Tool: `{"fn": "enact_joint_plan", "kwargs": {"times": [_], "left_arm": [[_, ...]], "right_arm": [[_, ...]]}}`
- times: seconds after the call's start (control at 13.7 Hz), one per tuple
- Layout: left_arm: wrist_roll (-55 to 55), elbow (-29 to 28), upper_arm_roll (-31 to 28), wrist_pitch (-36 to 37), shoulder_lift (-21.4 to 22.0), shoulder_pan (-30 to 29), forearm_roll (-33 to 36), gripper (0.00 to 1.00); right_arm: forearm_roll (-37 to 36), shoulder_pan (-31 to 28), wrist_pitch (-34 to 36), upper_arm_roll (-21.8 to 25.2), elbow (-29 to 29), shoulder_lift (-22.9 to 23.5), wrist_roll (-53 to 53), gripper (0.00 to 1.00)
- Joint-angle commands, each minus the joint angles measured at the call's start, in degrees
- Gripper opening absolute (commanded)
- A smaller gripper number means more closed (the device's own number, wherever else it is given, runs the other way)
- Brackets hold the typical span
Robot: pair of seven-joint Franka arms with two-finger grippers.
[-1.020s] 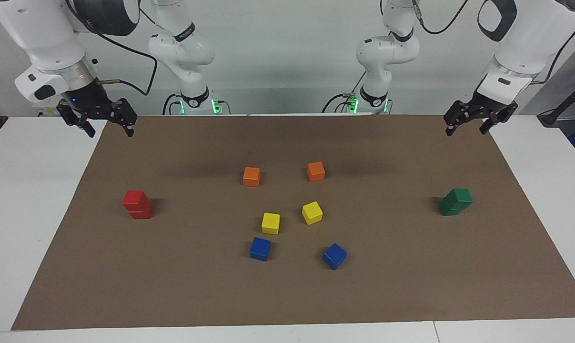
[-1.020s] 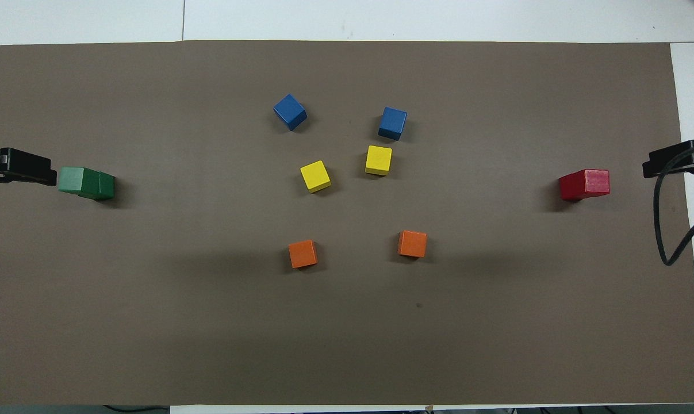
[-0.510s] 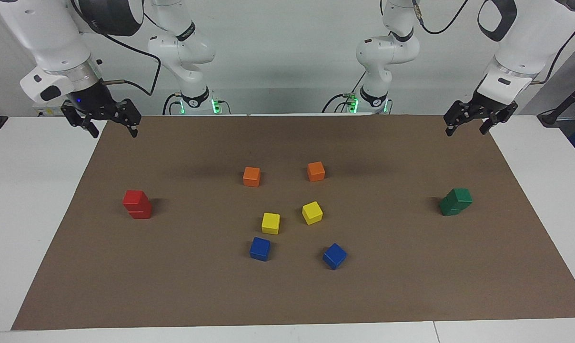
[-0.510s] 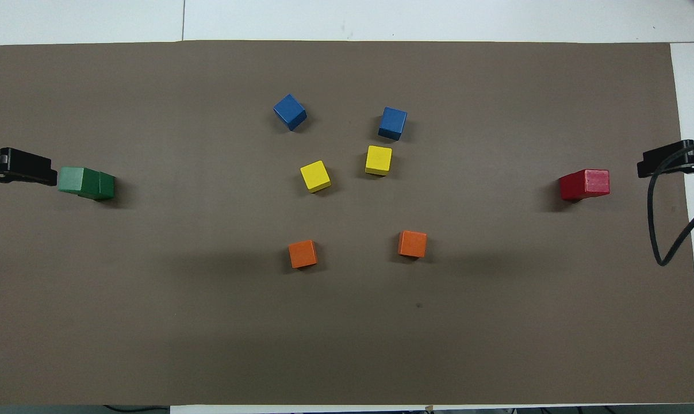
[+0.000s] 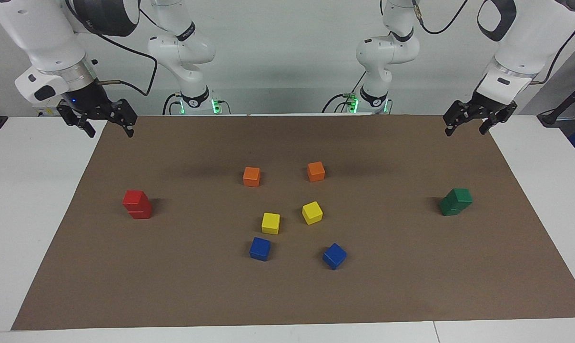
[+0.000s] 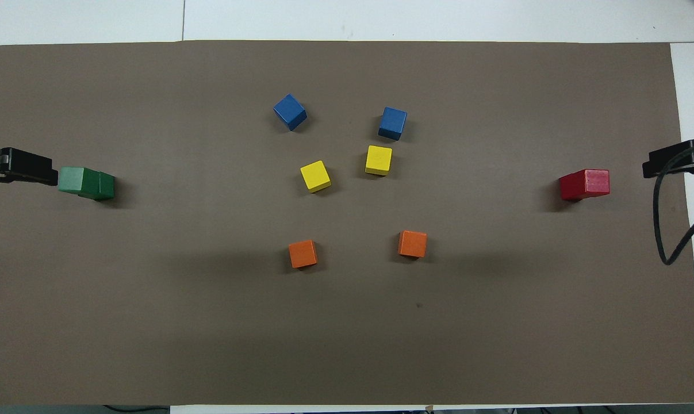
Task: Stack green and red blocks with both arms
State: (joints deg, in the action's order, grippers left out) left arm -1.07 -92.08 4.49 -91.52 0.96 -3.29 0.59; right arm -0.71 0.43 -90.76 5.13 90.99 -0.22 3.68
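The two red blocks (image 5: 136, 205) are sitting stacked toward the right arm's end of the desk (image 5: 30, 190) and the two green blocks (image 5: 455, 201) toward the left arm's, while the right hand (image 5: 107, 125) and left hand (image 5: 465, 125) are hanging apart-fingered, empty.

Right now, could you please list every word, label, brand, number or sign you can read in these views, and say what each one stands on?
None can be read.
The cubes, including the red stack and the green stack, have plain faces with no print.
The brown mat is bare of writing.
The dark band on the right arm bears pale marks, too small and cut off to read.
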Motion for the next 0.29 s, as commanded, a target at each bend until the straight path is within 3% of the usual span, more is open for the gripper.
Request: {"fn": "enact_joint_plan", "kwargs": {"times": [0.0, 0.22], "left_arm": [[0.5, -0.6, -0.4, -0.7, 0.6, 0.5, -0.9, 1.00], [0.4, -0.6, -0.4, -0.7, 0.6, 0.5, -0.9, 1.00]], "right_arm": [[0.2, 0.2, 1.5, 0.3, -1.2, 0.7, -1.5, 1.00], [0.1, 0.1, 1.4, 0.4, -0.8, 0.5, -1.5, 1.00]]}}
